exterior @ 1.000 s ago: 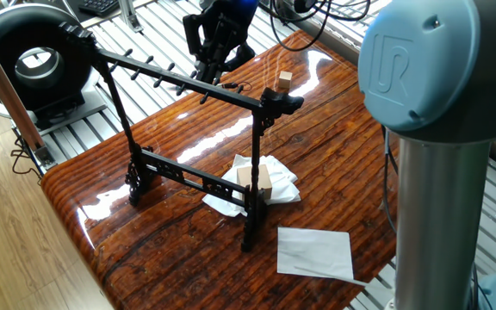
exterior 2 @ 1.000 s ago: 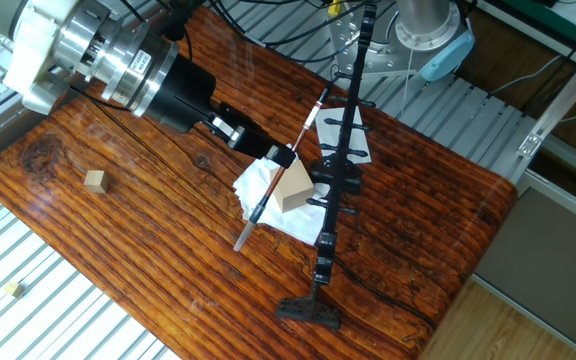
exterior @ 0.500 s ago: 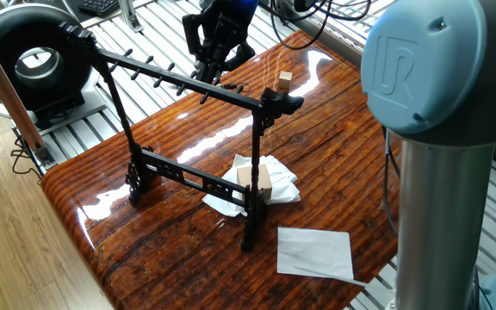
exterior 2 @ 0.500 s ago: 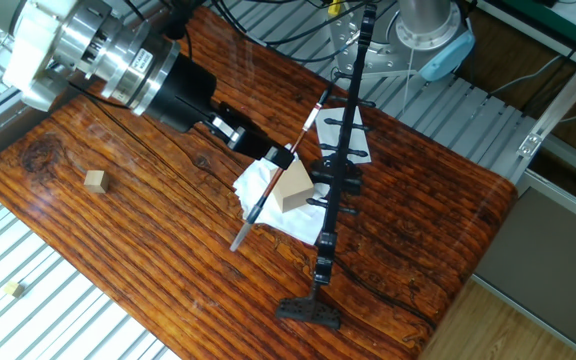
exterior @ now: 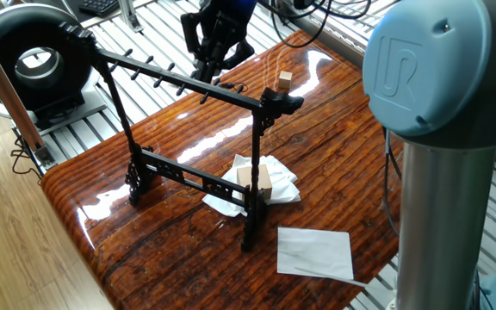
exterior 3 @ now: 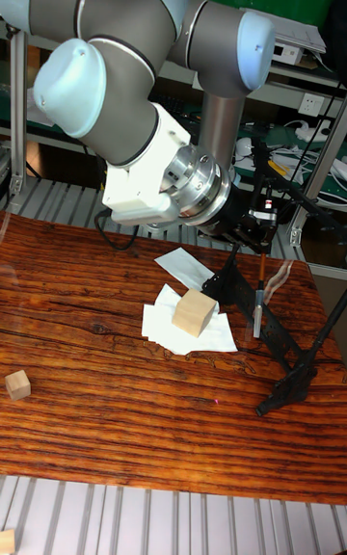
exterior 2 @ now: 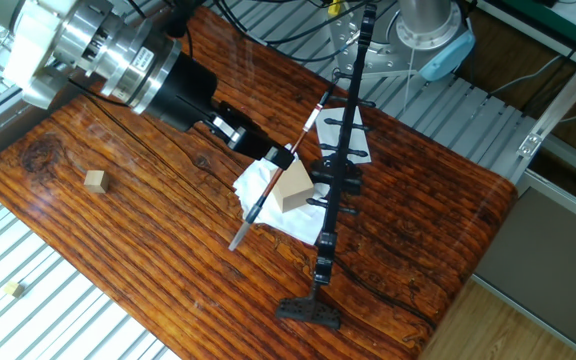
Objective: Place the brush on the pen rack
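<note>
The brush (exterior 2: 257, 210) is a thin dark stick with a pale tip, and my gripper (exterior 2: 281, 157) is shut on its middle. It slants across the white cloth, right beside the pen rack's (exterior 2: 340, 165) peg-lined top bar. In the tall fixed view the brush (exterior 3: 258, 300) hangs almost upright from the gripper (exterior 3: 261, 245), just in front of the black rack (exterior 3: 289, 338). In one fixed view the gripper (exterior: 207, 71) sits behind the pen rack's top bar (exterior: 179, 82), and the brush is hard to make out there.
A wooden block (exterior 2: 293, 187) lies on a crumpled white cloth (exterior 2: 258, 180) at the rack's foot. A small wooden cube (exterior 2: 94, 180) sits apart on the table. A white sheet (exterior: 315, 252) lies near the table edge. A black round device (exterior: 33, 60) stands off the table.
The gripper and brush have hardly moved. The rack, block and cloth have not moved.
</note>
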You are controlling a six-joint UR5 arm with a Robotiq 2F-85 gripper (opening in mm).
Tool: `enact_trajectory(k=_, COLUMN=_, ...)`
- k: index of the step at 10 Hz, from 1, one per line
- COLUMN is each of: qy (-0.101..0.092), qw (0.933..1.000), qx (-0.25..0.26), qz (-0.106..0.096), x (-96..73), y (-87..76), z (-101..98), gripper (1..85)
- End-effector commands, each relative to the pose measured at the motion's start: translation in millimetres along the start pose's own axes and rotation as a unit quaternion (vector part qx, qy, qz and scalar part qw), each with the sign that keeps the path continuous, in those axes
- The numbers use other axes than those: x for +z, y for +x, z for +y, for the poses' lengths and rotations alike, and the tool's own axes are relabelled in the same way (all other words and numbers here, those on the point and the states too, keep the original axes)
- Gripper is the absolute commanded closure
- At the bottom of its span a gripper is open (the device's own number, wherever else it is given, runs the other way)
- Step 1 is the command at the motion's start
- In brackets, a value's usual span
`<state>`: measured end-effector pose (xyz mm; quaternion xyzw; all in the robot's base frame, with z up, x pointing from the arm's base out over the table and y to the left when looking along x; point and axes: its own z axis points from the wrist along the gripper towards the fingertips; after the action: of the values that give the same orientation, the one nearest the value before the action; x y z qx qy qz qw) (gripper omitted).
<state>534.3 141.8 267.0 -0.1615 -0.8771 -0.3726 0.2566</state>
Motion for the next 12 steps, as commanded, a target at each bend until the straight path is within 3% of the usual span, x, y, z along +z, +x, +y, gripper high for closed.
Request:
enact_trajectory(k=1, qy=-0.004, qw=1.0, qx=0.0, qz=-0.001, x=-2.4, y=4.0, z=6.0, gripper=84.3)
enact_trajectory(k=7, qy=0.016, qw=0.9996, qx=-0.002, qz=-0.024, x=-4.1, y=-3.0, z=-3.0, gripper=84.3)
enact_trajectory(k=12, qy=0.022, qw=0.9994, qx=0.005, qz=-0.026, x=-5.3, y=0.7, z=0.0, gripper=84.3)
